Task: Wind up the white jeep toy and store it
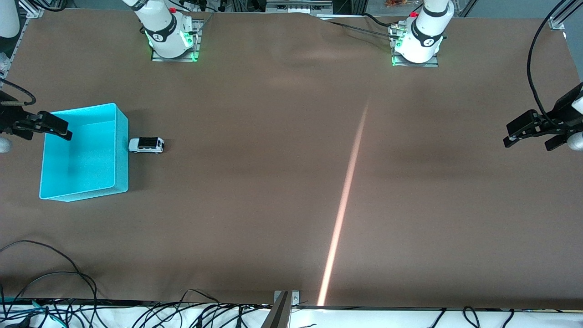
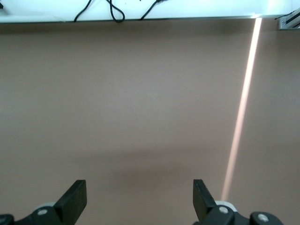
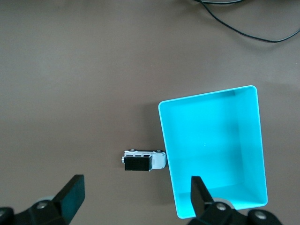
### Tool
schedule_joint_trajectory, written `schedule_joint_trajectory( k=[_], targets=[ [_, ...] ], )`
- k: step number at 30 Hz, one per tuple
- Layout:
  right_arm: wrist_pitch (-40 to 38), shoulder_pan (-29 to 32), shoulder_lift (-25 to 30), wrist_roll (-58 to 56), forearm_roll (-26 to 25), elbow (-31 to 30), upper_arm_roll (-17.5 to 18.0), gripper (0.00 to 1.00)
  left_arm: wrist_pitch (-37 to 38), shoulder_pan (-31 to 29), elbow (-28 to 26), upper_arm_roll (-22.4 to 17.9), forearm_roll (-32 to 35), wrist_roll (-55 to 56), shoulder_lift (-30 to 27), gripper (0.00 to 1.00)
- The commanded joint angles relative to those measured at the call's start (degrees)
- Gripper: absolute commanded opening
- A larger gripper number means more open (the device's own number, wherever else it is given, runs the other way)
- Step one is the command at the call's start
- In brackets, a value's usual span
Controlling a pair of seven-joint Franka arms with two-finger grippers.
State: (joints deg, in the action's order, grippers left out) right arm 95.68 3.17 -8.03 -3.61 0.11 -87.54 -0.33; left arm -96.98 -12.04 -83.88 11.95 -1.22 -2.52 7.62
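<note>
Both arms wait, raised — the right gripper (image 1: 43, 125) at the front view's left edge, the left gripper (image 1: 535, 132) at its right edge. Each has its jaws spread wide — nothing between them.

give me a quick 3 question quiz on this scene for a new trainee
1. True or false: the jeep lies inside the bin.
2. Which gripper hangs over the bin? A) left gripper B) right gripper C) neither
3. Fill in: both grippers' fingers are ____.

Key:
1. False. The jeep stands on the table right beside the bin's wall, on the side toward the left arm's end.
2. B. The right gripper is over the bin's edge; the left gripper waits over the table's other end.
3. Open, and neither holds anything.
</note>
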Motion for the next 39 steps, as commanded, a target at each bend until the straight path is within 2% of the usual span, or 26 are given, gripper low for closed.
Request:
schedule_joint_trajectory(
  k=[1, 4, 8, 10, 13, 16, 22, 28, 31, 39],
  targets=[
    [-0.84, 0.35, -0.24, 0.10, -0.47, 0.79, -0.02, 1.00, 1.97, -0.71, 0.21, 0.01, -1.77, -1.79, 0.20, 1.00],
    [-1.02, 0.53, 0.03, 0.19, -0.47, 0.44, -0.54, 1.00, 2.15, -1.85, 0.21, 0.01, -1.95, -1.79, 0.11, 1.00],
    [-2.60, 0.70, 0.73, 0.10, -0.47, -1.13, -0.63, 1.00, 2.15, -3.25, 0.21, -0.08, -6.68, -1.97, 0.02, 1.00],
    [-0.77, 0.70, 3.26, 0.10, -0.20, -5.51, -0.72, 1.00, 2.15, -4.04, 0.21, -0.08, -8.01, -2.06, 0.20, 1.00],
    [5.90, 1.58, 7.57, 0.10, -0.03, -15.00, -0.99, 1.00, 2.24, -4.22, 0.21, 0.09, -8.10, -1.97, 0.02, 1.00],
    [11.97, 1.58, 9.78, 0.36, 0.06, -21.95, -0.90, 1.00, 2.24, -3.87, 0.12, 0.36, -8.01, -1.88, 0.02, 1.00],
    [18.92, 1.58, 12.77, 3.26, 0.06, -30.84, -0.55, 1.00, 2.59, -3.61, 0.12, 0.80, -7.49, -1.35, -0.15, 1.00],
    [21.30, 1.58, 12.95, 8.27, 0.06, -33.83, 0.68, 1.00, 3.47, -3.43, -0.32, 1.94, -7.22, -1.35, -0.33, 1.00],
    [24.02, 1.58, 12.86, 10.90, 0.06, -36.29, 1.03, 1.00, 3.47, -2.47, -0.32, 2.20, -4.59, -1.26, -0.33, 1.00],
    [32.55, 1.58, 12.16, 25.40, 0.06, -42.54, 3.76, 1.00, 3.47, -2.29, -0.67, 3.08, -2.21, -1.18, -0.33, 1.00]
  ],
)
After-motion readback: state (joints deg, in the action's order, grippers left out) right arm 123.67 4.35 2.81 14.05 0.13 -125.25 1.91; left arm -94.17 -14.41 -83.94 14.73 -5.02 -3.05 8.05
